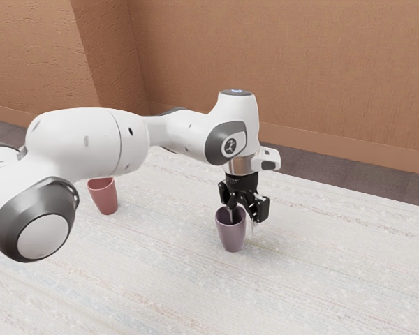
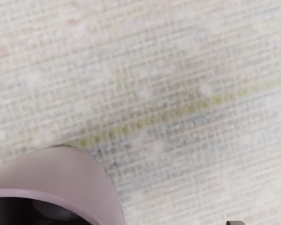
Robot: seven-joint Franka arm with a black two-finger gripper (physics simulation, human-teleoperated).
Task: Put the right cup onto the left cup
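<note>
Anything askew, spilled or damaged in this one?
Nothing stands out. The purple cup and the red cup both stand upright, with no crack or spill showing. The open tool straddles the purple cup's wall, which looks like an ordinary grasp approach.

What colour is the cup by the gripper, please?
The cup is a muted purple, clearest in the exterior view.
</note>
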